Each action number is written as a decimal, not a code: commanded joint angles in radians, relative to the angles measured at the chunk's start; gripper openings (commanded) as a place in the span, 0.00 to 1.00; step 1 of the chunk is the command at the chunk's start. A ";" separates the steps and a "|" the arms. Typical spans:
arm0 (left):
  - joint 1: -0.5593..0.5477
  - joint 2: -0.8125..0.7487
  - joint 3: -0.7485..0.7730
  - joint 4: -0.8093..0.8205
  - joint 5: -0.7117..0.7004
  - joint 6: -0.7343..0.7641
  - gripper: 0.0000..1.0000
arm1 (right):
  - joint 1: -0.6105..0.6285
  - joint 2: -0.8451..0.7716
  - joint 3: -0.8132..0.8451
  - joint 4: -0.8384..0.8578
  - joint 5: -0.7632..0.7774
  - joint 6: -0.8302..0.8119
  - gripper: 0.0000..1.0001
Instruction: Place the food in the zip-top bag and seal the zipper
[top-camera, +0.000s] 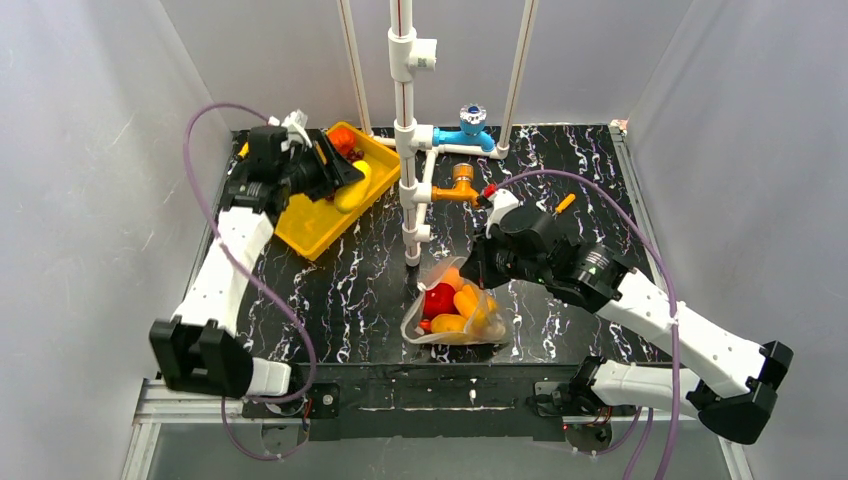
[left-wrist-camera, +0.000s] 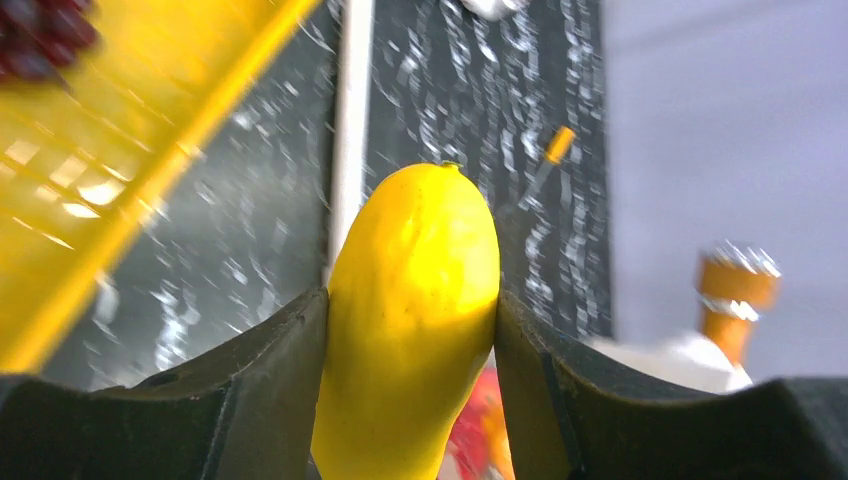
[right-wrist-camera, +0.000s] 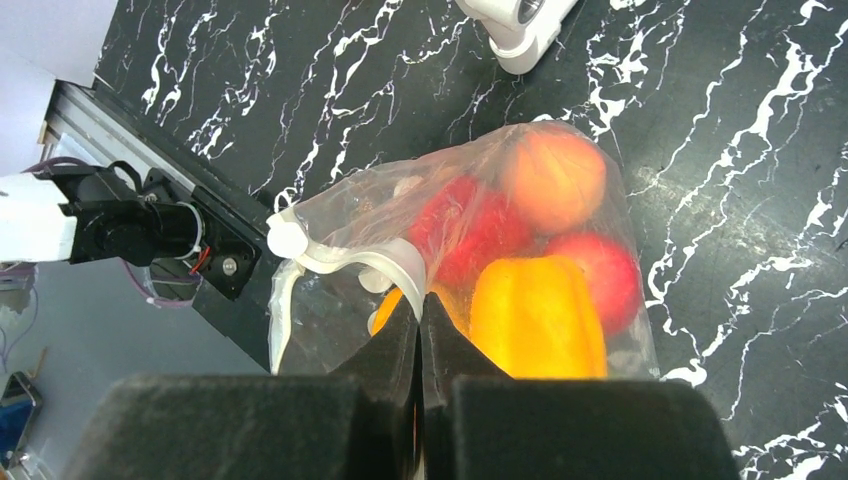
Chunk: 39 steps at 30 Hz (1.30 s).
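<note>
My left gripper (top-camera: 345, 180) is shut on a yellow toy fruit (top-camera: 352, 190), held over the right side of the yellow tray (top-camera: 310, 225); in the left wrist view the fruit (left-wrist-camera: 415, 310) fills the gap between the gripper's (left-wrist-camera: 412, 330) fingers. The zip-top bag (top-camera: 455, 310) lies at the table's front middle with red, orange, yellow and peach food inside. My right gripper (top-camera: 480, 268) is shut on the bag's mouth edge; in the right wrist view the gripper (right-wrist-camera: 420, 308) pinches the zipper strip (right-wrist-camera: 345, 262) above the bag (right-wrist-camera: 320, 330), beside an orange pepper (right-wrist-camera: 540, 315).
A white pipe stand (top-camera: 408, 130) with a blue valve (top-camera: 470, 128) and an orange valve (top-camera: 458, 187) rises behind the bag. Dark purple food (left-wrist-camera: 45, 35) lies in the tray's far end. A small orange-tipped piece (top-camera: 566, 203) lies right of the valves.
</note>
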 joint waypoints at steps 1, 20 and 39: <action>-0.020 -0.225 -0.160 -0.012 0.213 -0.201 0.22 | -0.002 0.024 0.037 0.080 -0.026 0.020 0.01; -0.158 -0.857 -0.263 -0.464 0.320 -0.201 0.25 | 0.197 0.265 0.235 0.179 0.105 0.215 0.01; -0.169 -0.881 -0.387 -0.544 0.264 -0.292 0.18 | 0.248 0.341 0.284 0.285 0.023 0.184 0.01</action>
